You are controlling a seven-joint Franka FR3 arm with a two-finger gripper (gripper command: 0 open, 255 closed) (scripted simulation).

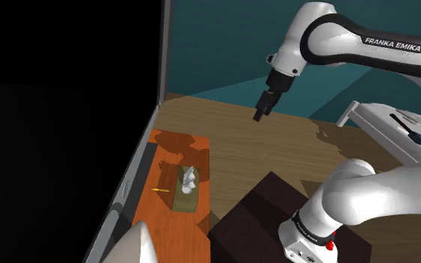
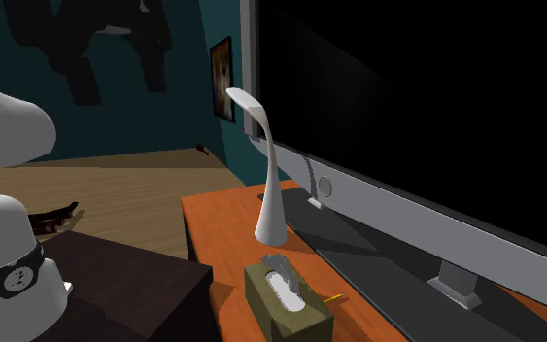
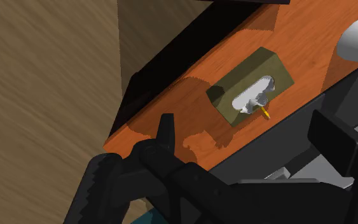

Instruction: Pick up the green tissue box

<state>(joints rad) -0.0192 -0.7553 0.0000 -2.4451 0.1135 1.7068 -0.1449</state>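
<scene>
On the orange-brown counter [image 1: 173, 233], in front of a large television [image 2: 407, 117], the olive-green tissue box [image 1: 185, 193] stands upright, with a white tissue [image 1: 190, 179] poking out of its top slot. A thin yellow object [image 1: 158, 191], too small to identify, lies just beside the box on the television's side. A white desk lamp [image 1: 137, 243] is cut off by the shoulder view's bottom edge. The arm [image 1: 366, 45] reads "FRANKA EMIKA". The gripper [image 1: 259, 114] hangs high over the wooden floor, well apart from the box, with its fingers [image 3: 166, 130] spread and nothing between them.
</scene>
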